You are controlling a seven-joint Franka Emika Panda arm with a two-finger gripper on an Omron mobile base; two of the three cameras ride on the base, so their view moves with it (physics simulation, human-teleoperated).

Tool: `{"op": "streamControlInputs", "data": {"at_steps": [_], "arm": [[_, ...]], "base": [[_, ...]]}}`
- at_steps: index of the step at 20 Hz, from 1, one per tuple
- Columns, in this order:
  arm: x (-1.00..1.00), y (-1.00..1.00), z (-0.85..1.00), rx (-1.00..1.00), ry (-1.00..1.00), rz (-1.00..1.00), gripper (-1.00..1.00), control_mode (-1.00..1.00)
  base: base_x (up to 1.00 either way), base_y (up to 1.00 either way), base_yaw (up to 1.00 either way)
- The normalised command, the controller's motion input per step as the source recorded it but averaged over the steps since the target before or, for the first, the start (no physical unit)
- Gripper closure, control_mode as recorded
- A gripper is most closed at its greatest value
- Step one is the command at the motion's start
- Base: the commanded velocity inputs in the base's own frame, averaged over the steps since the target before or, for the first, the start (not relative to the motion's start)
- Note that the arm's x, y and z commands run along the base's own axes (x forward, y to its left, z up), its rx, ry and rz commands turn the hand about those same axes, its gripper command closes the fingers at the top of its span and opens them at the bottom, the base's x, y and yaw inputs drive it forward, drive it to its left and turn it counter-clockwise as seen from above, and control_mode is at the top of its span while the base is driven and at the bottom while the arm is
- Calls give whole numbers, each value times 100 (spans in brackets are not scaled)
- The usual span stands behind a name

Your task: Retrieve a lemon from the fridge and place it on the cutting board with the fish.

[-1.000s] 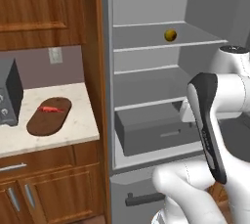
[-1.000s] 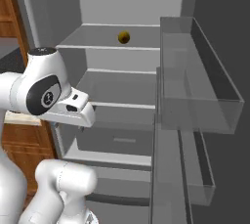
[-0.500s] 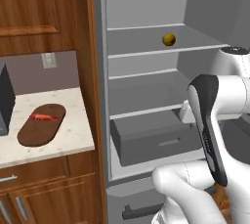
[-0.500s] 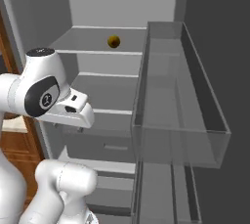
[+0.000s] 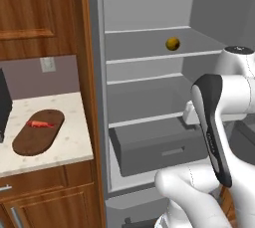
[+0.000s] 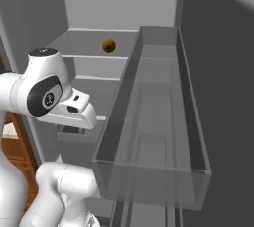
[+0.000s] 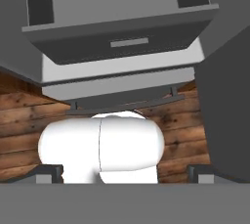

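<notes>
The fridge [image 5: 144,8] stands open. The yellow lemon [image 5: 173,44] rests alone on its upper shelf, also visible as the lemon [image 6: 108,45] from the other side. On the counter to the left lies the dark brown cutting board [image 5: 38,133] with the small red-orange fish [image 5: 41,124] on its far end. My gripper [image 7: 126,175] points down in front of the fridge's lower drawer [image 7: 122,32], well below the lemon. Its fingertips [image 7: 49,173] stand wide apart, open, with nothing held.
The open fridge door's clear bins [image 6: 149,164] reach close along the right side. A dark microwave [image 5: 3,107] edges the counter at far left. Wooden cabinets [image 5: 40,13] hang above the counter [image 5: 74,142]. The fridge's middle shelves [image 5: 149,97] are bare.
The whole picture has shifted: the base has moved closer to the fridge, so the door bins loom larger and the microwave has slid out to the left. The arm's pose looks unchanged.
</notes>
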Motion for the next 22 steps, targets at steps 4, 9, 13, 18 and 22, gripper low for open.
{"op": "streamControlInputs", "data": {"at_steps": [4,9,13,18,22], "arm": [[0,0,0,0,0,0,-100,100],[0,0,0,0,0,0,-100,100],[0,-6,1,0,-10,7,-100,-100],[0,-6,30,-2,-21,5,-100,-100],[12,-4,51,-7,-23,0,-100,-100]], "base": [[48,-15,11],[39,-11,12],[0,0,0],[0,0,0],[0,0,0]]}}
